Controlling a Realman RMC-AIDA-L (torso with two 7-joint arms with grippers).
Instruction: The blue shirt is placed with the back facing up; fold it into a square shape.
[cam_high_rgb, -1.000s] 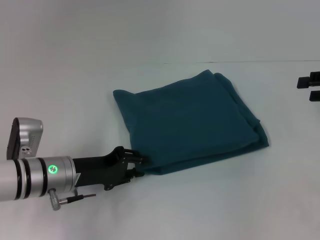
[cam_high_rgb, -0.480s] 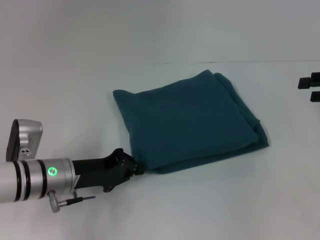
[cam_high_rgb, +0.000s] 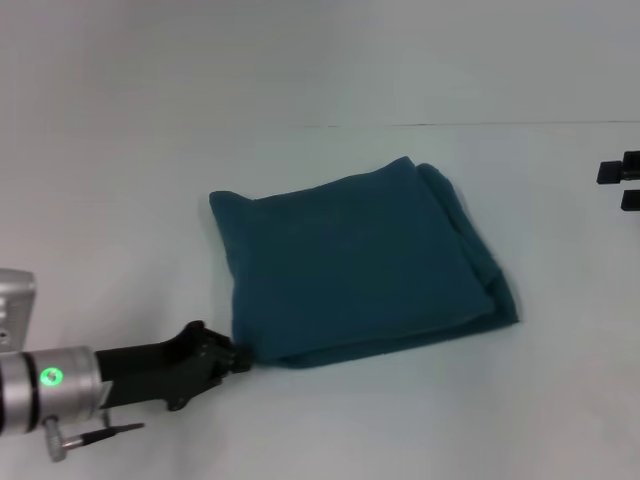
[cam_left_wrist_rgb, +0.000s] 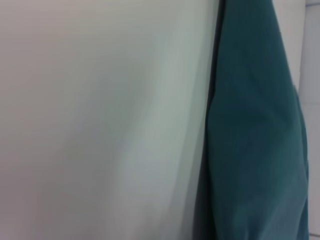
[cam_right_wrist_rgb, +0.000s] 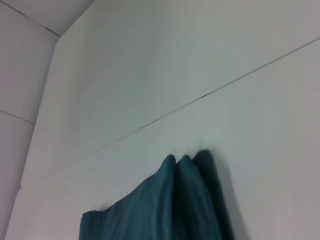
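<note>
White matte table (cam_high_rgb: 400, 420) fills head view; thin dark seam (cam_high_rgb: 480, 124) crosses far side (also seen from right wrist). Soft, even light, faint shadows.

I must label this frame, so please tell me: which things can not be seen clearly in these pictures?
- Left gripper: head view, how much of the dark teal-blue folded shirt corner it pinches is too small to tell.
- Right gripper: cut off by the edge.
- Shirt's underside layers: hidden by the top fold.

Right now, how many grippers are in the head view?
2. The left gripper sits at the blue shirt's near-left corner, shut on it; the right gripper shows only partly at the right edge, clear of the shirt.
</note>
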